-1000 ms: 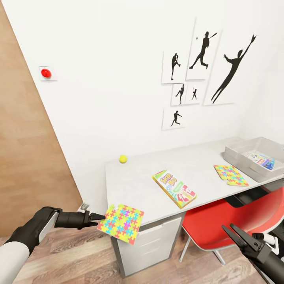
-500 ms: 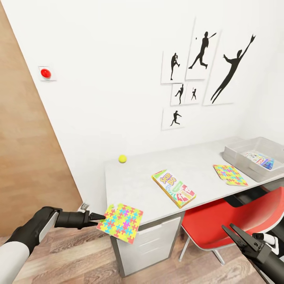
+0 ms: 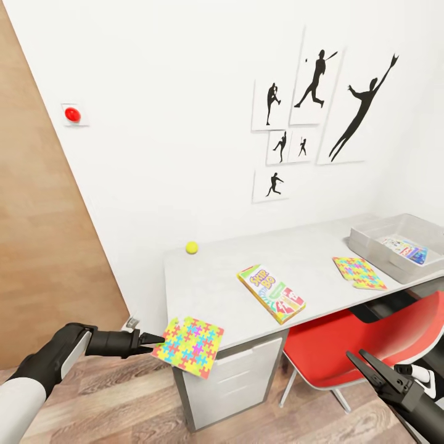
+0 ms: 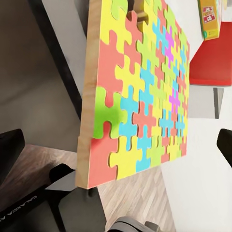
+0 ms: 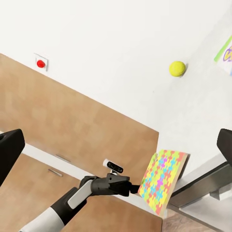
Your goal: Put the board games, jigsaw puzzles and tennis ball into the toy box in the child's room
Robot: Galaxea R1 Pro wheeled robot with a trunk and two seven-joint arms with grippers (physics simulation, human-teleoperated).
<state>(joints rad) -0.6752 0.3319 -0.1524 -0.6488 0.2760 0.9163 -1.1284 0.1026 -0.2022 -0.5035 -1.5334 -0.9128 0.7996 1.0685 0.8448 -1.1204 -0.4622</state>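
Observation:
One jigsaw puzzle [image 3: 190, 345] lies tilted over the table's [image 3: 209, 283] front left corner, overhanging the edge. My left gripper [image 3: 157, 338] is at its outer edge. In the left wrist view the fingers [image 4: 9, 150] stand wide apart, open, with the puzzle [image 4: 140, 92] between them. A second puzzle [image 3: 359, 272] lies further right. The SKIP-BO board game [image 3: 271, 293] lies mid-table and the tennis ball [image 3: 192, 247] sits by the wall. The toy box [image 3: 370, 239] at the far right holds a printed box [image 3: 407, 250]. My right gripper [image 3: 357, 356] hangs open, low at the right.
A red chair [image 3: 345, 345] is tucked under the table, just above my right gripper. The white drawer unit [image 3: 237, 376] stands below the overhanging puzzle. A brown door [image 3: 43, 246] and a red wall knob [image 3: 73, 114] are at the left. Wood floor [image 3: 123, 401] lies below.
The whole head view has drifted very slightly. Both arms and the toys hold their places.

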